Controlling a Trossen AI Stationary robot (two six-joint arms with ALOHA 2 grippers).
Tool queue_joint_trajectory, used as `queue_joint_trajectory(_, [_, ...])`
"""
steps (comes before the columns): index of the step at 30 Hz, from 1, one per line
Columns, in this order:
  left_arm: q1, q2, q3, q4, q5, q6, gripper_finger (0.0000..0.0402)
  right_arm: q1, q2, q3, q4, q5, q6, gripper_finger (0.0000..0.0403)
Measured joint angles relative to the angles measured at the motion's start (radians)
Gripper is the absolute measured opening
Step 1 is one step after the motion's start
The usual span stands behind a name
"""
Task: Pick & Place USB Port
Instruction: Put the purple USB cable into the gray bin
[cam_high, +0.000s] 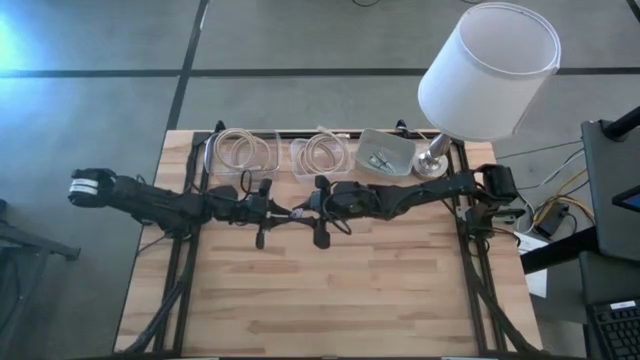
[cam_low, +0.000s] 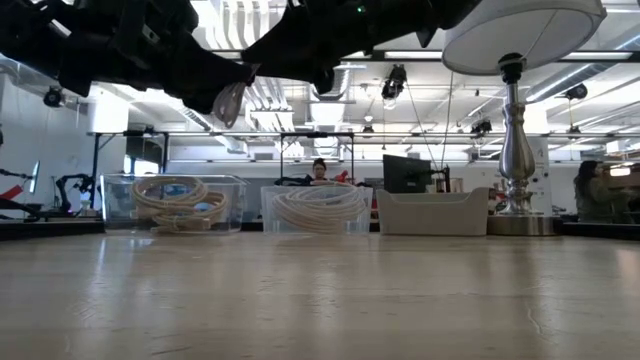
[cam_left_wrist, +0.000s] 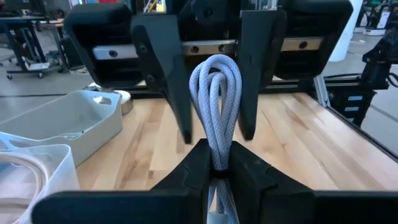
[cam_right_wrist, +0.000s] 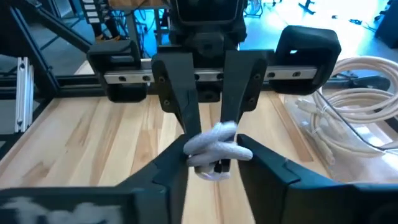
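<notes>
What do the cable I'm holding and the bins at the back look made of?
The cable looks like white braided fabric sheathing: a woven texture shows on its looped strands, pinched in the left hand. The two bins with coils look like clear plastic, since the coils show through the walls. The third bin seems opaque, matte grey plastic.

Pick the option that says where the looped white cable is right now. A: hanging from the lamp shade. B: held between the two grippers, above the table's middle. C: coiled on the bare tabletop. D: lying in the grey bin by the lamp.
B: the left gripper is shut on the looped white cable, and the right gripper faces it, closing on the same loop, above the table.
</notes>
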Motion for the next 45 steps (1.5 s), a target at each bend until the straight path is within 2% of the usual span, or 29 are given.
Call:
queue_joint_trajectory(7, [0.000, 0.001, 0.000, -0.003, -0.027, -0.001, 0.0047, -0.001, 0.000, 0.000, 0.002, 0.004, -0.001, 0.0042])
queue_joint_trajectory(10, [0.000, 0.001, 0.000, -0.003, -0.027, -0.002, 0.0052, 0.000, 0.000, 0.000, 0.001, 0.004, 0.003, 0.0019])
queue_joint_trajectory(19, [0.000, 0.001, 0.000, -0.011, -0.043, -0.004, 0.0077, 0.000, -0.001, 0.000, -0.017, 0.003, 0.021, 0.0018])
queue_joint_trajectory(25, [0.000, 0.001, -0.001, -0.051, -0.098, -0.005, 0.0100, -0.001, -0.002, -0.001, -0.136, 0.003, 0.102, 0.0018])
queue_joint_trajectory(33, [0.000, 0.001, -0.005, -0.084, -0.099, -0.024, 0.0127, -0.001, -0.024, -0.003, -0.251, 0.041, 0.158, 0.0018])
queue_joint_trajectory(39, [0.000, 0.002, -0.008, -0.113, -0.096, -0.025, 0.0126, 0.001, -0.129, -0.002, -0.458, 0.199, 0.161, 0.0018])
queue_joint_trajectory(45, [0.000, 0.002, -0.009, -0.119, -0.096, -0.025, 0.0126, -0.002, -0.262, 0.000, -0.680, 0.479, 0.162, 0.0022])
